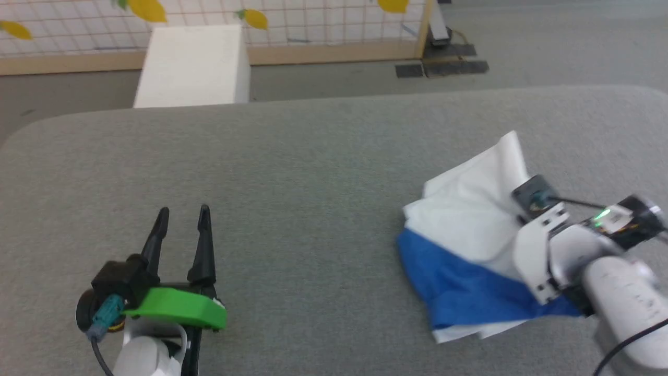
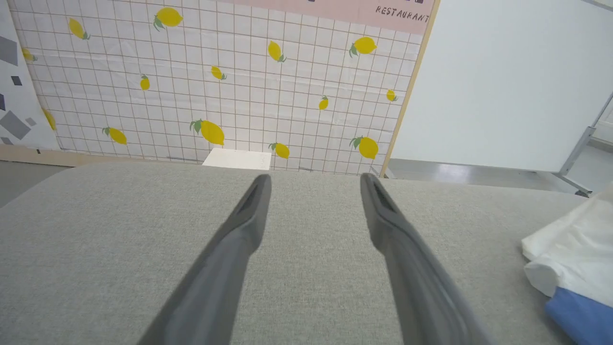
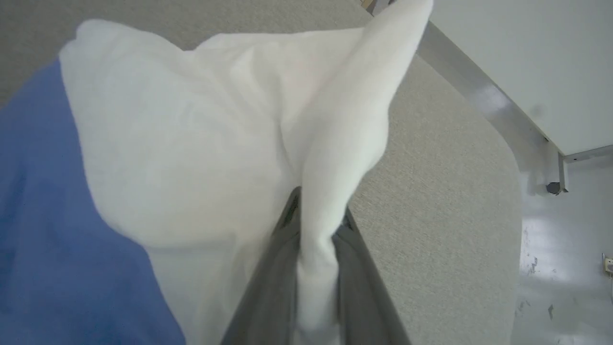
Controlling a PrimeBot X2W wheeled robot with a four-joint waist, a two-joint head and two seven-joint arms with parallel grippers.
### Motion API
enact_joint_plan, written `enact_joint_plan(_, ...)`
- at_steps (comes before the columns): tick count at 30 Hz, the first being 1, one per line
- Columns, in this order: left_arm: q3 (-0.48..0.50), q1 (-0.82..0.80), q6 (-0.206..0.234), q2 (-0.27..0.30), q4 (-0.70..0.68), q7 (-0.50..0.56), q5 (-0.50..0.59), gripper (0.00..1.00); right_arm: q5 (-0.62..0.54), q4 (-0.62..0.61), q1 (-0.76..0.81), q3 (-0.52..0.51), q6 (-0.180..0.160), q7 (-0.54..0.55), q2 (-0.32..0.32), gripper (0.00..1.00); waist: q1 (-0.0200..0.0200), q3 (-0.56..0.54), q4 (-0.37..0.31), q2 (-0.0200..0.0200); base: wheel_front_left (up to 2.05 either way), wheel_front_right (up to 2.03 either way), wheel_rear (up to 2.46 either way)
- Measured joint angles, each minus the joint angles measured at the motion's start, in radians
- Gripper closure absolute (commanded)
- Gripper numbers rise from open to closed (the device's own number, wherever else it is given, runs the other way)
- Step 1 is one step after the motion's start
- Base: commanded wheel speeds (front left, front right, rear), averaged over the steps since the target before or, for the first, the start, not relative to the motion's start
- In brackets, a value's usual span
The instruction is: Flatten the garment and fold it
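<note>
The garment [image 1: 469, 224] lies bunched on the right half of the grey table [image 1: 313, 156], white on top with a bright blue panel along its near side. In the right wrist view, my right gripper [image 3: 318, 206] is shut on a raised fold of the white cloth [image 3: 330, 143], which stands up in a peak between the fingers. In the head view, the pale right wrist [image 1: 548, 245] sits over the garment's right side and hides the fingers. My left gripper [image 1: 183, 210] is at the lower left, open and empty, well away from the garment [image 2: 570, 254].
Behind the table's far edge stands a white box [image 1: 193, 65] against a tiled wall with lemon prints [image 2: 215, 96]. A dark metal base [image 1: 441, 65] rests on the floor at the back right. The table's rounded right corner [image 3: 503, 158] is close to the garment.
</note>
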Motion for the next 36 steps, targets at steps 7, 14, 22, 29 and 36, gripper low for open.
enact_joint_plan(7,0.001,-0.067,0.000,0.004,-0.038,0.000,0.016,0.00,-0.009,0.030,-0.097,-0.045,0.000,-0.045,-0.183,1.00,0.0001,0.086,-0.083,0.0000,0.00,0.00,0.00)
enact_joint_plan(14,-0.009,-0.140,0.000,0.051,-0.063,0.001,0.030,0.00,-0.065,0.127,-0.186,-0.168,0.000,-0.146,-0.238,1.00,0.0001,0.204,-0.144,0.0000,0.00,0.00,0.00)
enact_joint_plan(22,-0.026,-0.200,0.000,0.087,-0.102,0.021,0.048,0.00,-0.172,0.215,-0.249,-0.338,0.000,-0.240,-0.233,1.00,0.0002,0.337,-0.179,0.0000,0.00,0.00,0.00)
enact_joint_plan(29,-0.033,-0.216,0.000,0.105,-0.114,0.037,0.051,0.00,-0.266,0.267,-0.297,-0.467,0.000,-0.302,-0.200,1.00,0.0002,0.423,-0.178,0.0000,0.00,0.00,0.00)
enact_joint_plan(36,-0.034,-0.212,0.002,0.106,-0.099,0.035,0.050,0.00,-0.322,0.317,-0.309,-0.543,0.000,-0.359,-0.155,0.00,0.0001,0.414,-0.157,0.0000,0.00,0.00,0.00)
